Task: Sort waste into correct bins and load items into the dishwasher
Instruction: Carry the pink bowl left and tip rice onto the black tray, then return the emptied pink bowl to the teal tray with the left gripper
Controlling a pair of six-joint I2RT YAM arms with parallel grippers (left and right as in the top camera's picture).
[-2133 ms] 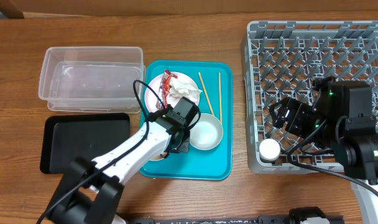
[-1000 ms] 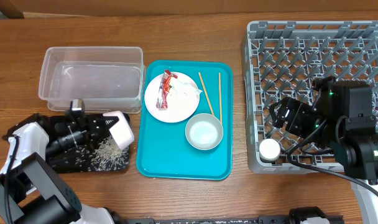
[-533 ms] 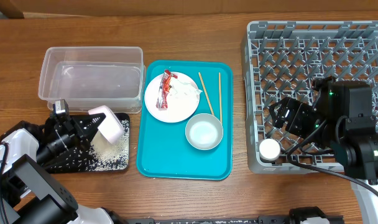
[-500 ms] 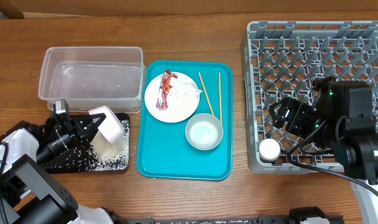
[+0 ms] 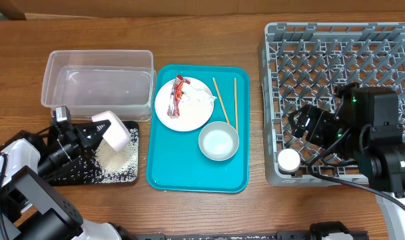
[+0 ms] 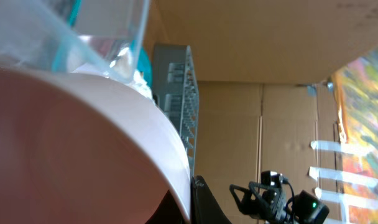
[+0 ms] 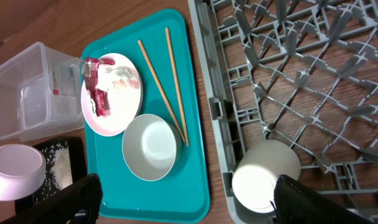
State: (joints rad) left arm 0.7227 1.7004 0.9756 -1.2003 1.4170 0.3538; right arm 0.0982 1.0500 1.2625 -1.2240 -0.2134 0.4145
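Note:
My left gripper (image 5: 96,132) is shut on the rim of a small white bowl (image 5: 114,133), held tipped over the black tray (image 5: 62,175). Loose white rice (image 5: 116,159) lies scattered on that tray. In the left wrist view the bowl (image 6: 71,155) fills the lower left of the frame. The white plate (image 5: 184,107) holds the red wrapper (image 5: 178,95) and the napkin (image 5: 202,98). Two chopsticks (image 5: 221,100) and a white bowl (image 5: 218,141) lie on the teal tray (image 5: 189,180). My right gripper (image 7: 189,208) is open and empty over the grey dish rack (image 5: 336,60), near the white cup (image 7: 263,177).
The clear tub (image 5: 99,83) stands just behind the black tray and looks empty. The teal tray sits between the bins and the rack. The cup (image 5: 288,159) lies at the rack's front left corner. The right arm (image 5: 372,133) covers the rack's front right.
My left arm took the white bowl from the teal tray to the black tray and tipped rice onto it. Since half a second ago the bowl has shifted slightly up. The right arm has not moved.

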